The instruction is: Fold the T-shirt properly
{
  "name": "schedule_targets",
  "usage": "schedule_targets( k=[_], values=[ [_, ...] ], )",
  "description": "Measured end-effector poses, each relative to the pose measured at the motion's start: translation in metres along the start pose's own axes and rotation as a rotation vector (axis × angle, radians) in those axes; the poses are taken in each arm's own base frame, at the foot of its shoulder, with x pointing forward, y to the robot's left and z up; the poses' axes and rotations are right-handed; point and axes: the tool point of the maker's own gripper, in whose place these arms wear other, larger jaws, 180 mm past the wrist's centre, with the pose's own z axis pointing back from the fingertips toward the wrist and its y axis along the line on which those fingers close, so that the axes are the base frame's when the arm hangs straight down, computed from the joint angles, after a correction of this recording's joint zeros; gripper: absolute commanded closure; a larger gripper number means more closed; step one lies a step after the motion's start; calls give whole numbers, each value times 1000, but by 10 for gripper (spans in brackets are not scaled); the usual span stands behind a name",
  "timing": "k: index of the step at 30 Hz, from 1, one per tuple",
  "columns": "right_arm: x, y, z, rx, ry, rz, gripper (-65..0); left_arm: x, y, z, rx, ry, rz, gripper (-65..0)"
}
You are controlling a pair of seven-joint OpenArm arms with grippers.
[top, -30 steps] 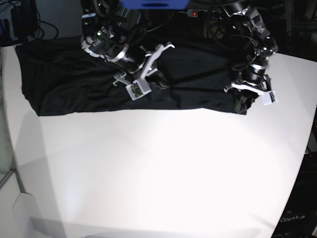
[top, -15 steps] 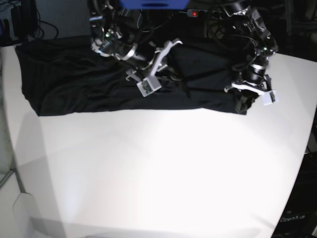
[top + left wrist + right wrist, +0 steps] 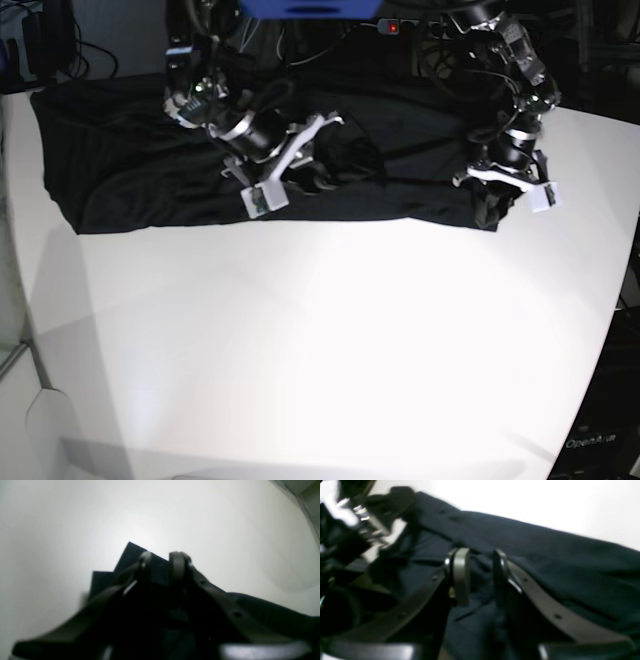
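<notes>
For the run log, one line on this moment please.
T-shirt: spread on table's far side | left gripper: pinching shirt corner | right gripper: open over fabric

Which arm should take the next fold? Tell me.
Probably the left. Its end effector pinches the T-shirt corner at the table edge of the cloth; the right end effector hovers open, holding nothing.

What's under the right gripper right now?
Under the right gripper, whose jaws stand apart, lies wrinkled fabric of the black T-shirt. The white table beneath that spot is covered by the shirt.
</notes>
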Motion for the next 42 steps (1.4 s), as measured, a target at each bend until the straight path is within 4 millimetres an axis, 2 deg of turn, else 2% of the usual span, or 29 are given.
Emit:
schedule_targets(
  k=[4,8,12,16,19,22,28,33,37,41,42],
  values=[
    [0,-30,11,-54,22,58,-102,-1,0,1,2,2,-1,-127],
    [-21,-52,19,-83,97,94,-35,-1,3,3,8,2,0,-127],
    [-34,-78,30,-140,152,109,-25,0,9,6,25,-3,3,-127],
    [-36,-105,42,-214,170,108,-25,9,19,14,60,-22,-8,-127],
    [-35,-123,49,-278,161,70,-25,10,17,14,54,-26,-12,-127],
    [-41,-126,45,-271,160,43,-25,11,17,13,55,-28,-12,-127],
    [-37,-135,28,-258,120,-6,-25,14,35,23,106,-40,-3,-128],
    [-34,-133,15,-233,96,-33,-25,28,48,36,132,-54,-58,-129],
    [-32,-136,8,-225,88,-51,-25,36,47,55,142,-51,-125,-129],
    [-27,-142,0,-213,60,-74,-25,62,34,64,131,-106,-186,-129],
    [-26,-142,-2,-211,46,-76,-25,63,32,65,129,-82,-201,-129]
  ],
)
